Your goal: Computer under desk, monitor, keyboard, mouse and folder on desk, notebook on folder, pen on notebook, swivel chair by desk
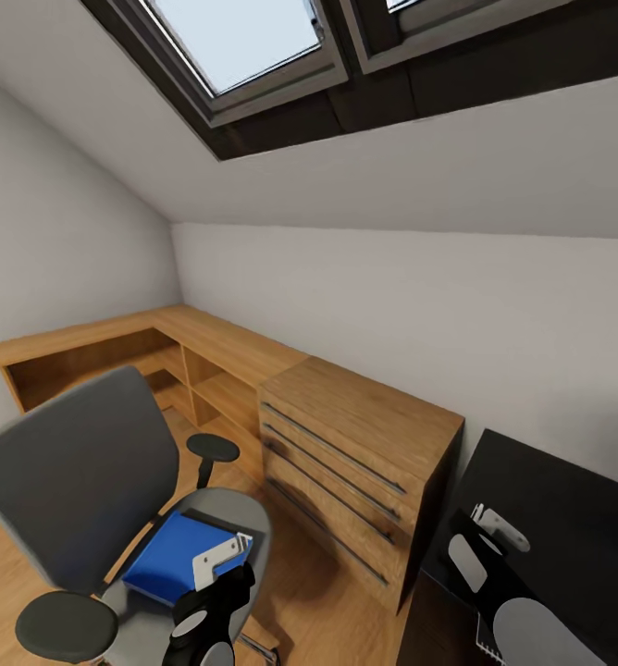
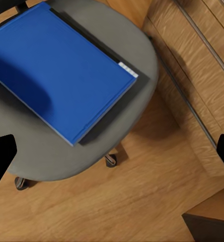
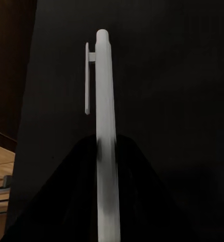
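Swivel chair (image 1: 78, 481) by wooden drawers (image 1: 346, 462). Blue folder (image 1: 175, 555) flat on its seat, long axis toward the backrest; left gripper (image 1: 221, 569) above its near edge, fingers spread, holding nothing. Right gripper (image 3: 107, 212) clamped on white pen (image 3: 104, 116), pen running lengthwise out past fingers, over black surface (image 1: 568, 518).

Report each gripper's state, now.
Left gripper: open, empty, above the blue folder.
Right gripper: shut on the pen.

We see the blue folder (image 1: 175, 555) lying flat and closed on the grey swivel chair (image 1: 78, 481) seat, spine toward the drawers. We see the white clip pen (image 3: 105, 136) clamped upright over the black desk (image 1: 568, 518).
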